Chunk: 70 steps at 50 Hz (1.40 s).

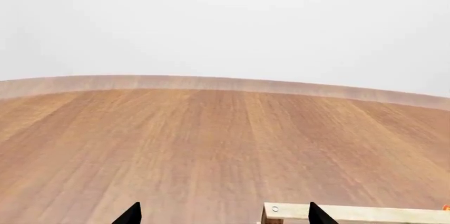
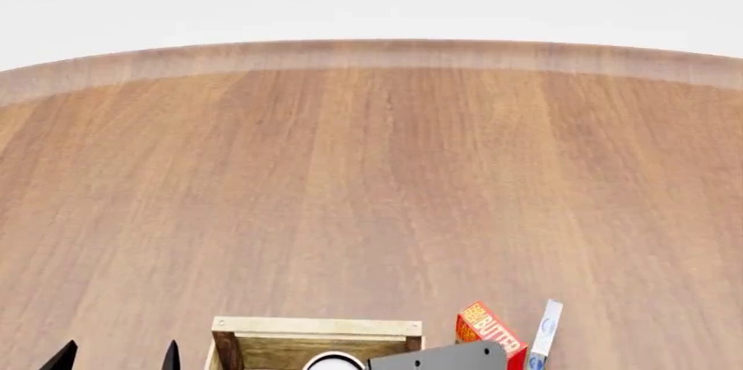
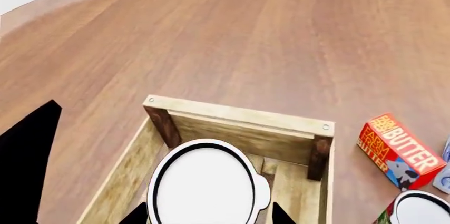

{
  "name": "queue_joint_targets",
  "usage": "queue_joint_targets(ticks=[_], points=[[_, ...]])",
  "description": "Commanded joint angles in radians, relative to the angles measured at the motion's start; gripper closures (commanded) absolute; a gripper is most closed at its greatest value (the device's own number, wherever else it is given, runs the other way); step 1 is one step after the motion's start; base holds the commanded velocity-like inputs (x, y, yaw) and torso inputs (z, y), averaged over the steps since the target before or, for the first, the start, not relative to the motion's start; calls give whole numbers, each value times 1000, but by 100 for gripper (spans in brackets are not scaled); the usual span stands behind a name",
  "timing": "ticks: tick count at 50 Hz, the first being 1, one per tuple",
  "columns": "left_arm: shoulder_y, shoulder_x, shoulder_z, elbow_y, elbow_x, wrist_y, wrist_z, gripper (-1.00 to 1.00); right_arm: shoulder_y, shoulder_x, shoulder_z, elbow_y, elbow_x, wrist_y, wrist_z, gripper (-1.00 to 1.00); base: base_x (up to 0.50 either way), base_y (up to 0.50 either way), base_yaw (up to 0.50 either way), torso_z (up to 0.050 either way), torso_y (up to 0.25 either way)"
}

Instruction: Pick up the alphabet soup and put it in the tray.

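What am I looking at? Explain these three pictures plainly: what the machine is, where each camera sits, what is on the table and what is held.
This is a simulated wheeled robot with two arms, each ending in a two-fingered gripper. One picture comes from a camera on its head, looking down over a wooden table. The other two come from cameras near each gripper.

On the table stands a wooden tray. Beside it are a butter box, a second can and a small blue-and-white item that I cannot identify.

The right gripper has its fingers on either side of a can and appears to grip it over the tray's end. Only the can's white top shows, so its label is hidden. The left gripper is open and empty, beside the tray.
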Motion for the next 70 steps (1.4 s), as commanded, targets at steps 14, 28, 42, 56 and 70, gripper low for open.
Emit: queue_joint_targets(ticks=[14,28,42,56,70], points=[[0,-6,7,3,-9,2,-6,-100,1,-6,-52,46,-50,2,1,100,0,0,0,0,1],[-1,-9,11,1,-10,6,-11,-100,-5,-5,-65,76,-55,-3,3,100,0,0,0,0,1],[-3,-12,15,-1,-13,7,-15,-100,-18,-5,-97,141,-89,-50,-32,100,0,0,0,1,0],[-2,-17,18,1,-17,8,-19,-100,-27,-5,-122,194,-116,-87,-52,100,0,0,0,0,1],[-5,-18,23,-1,-19,10,-22,-100,-36,-7,-135,226,-125,-109,-62,100,0,0,0,0,1]])
